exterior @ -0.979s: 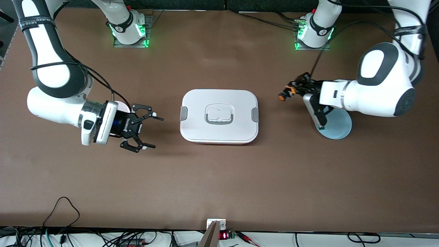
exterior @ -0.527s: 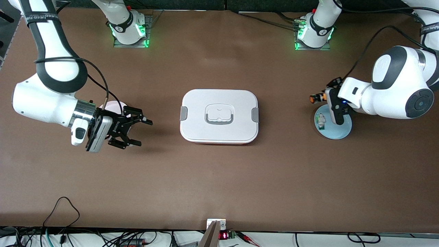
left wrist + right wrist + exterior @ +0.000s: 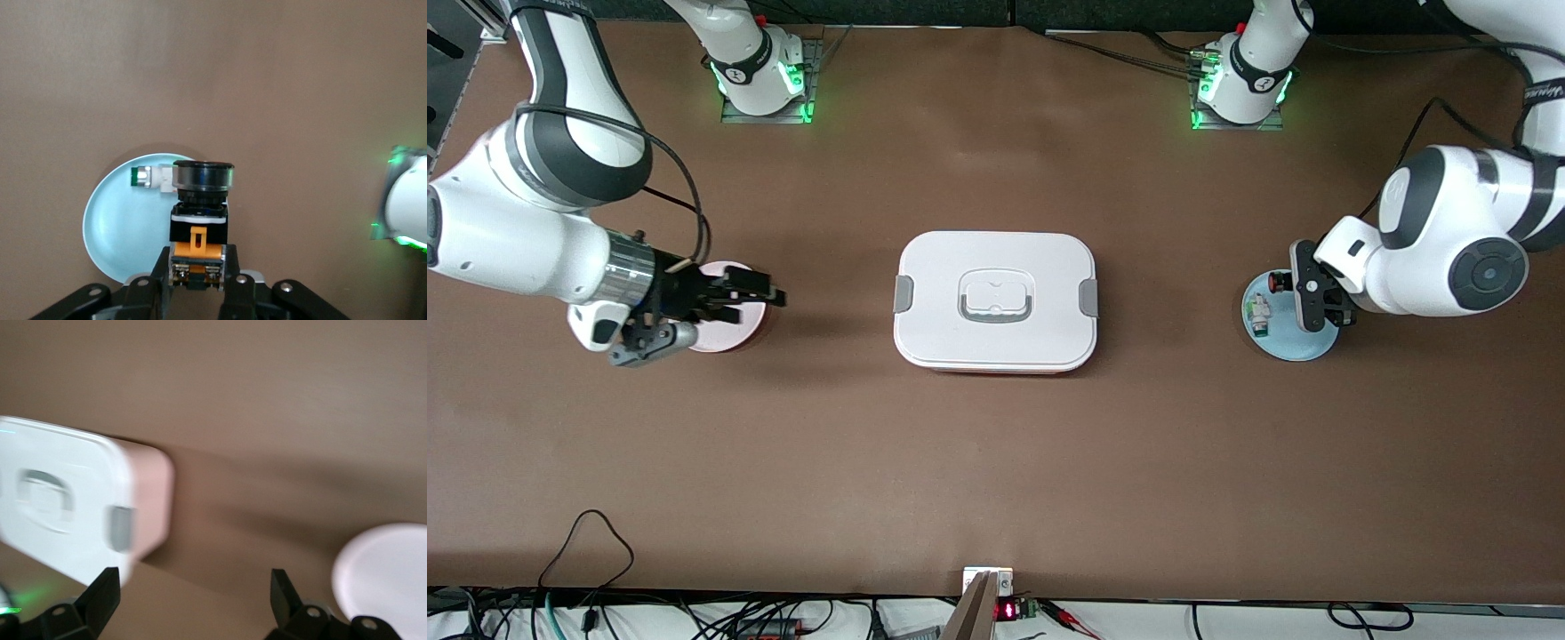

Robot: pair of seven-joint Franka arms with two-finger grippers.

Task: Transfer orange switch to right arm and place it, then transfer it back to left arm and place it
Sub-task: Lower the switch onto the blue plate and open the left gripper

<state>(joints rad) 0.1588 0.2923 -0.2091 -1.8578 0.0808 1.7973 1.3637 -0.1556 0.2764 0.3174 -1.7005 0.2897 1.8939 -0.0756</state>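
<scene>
The orange switch [image 3: 199,227], black with an orange band and a round dark cap, sits between the fingers of my left gripper [image 3: 198,268], which is shut on it. In the front view the left gripper [image 3: 1292,287] hangs with the orange switch [image 3: 1278,282] over a light-blue plate [image 3: 1307,342] toward the left arm's end of the table. The white box [image 3: 996,342] stands mid-table, lid closed. My right gripper [image 3: 769,297] is open and holds nothing, over a pink plate [image 3: 720,336] toward the right arm's end. Its wrist view shows the right gripper [image 3: 193,583] with the box [image 3: 67,513] to one side.
A white-grey part with a green end [image 3: 1258,316] lies on the light-blue plate [image 3: 120,230], also seen as the small part [image 3: 150,178] in the left wrist view. The pink plate [image 3: 387,573] shows in the right wrist view. Both arm bases glow green by the table's farthest edge.
The left arm has drawn back from the box toward its end of the table, carrying the switch over the light-blue plate. The right arm has drawn back from the box to above the pink plate.
</scene>
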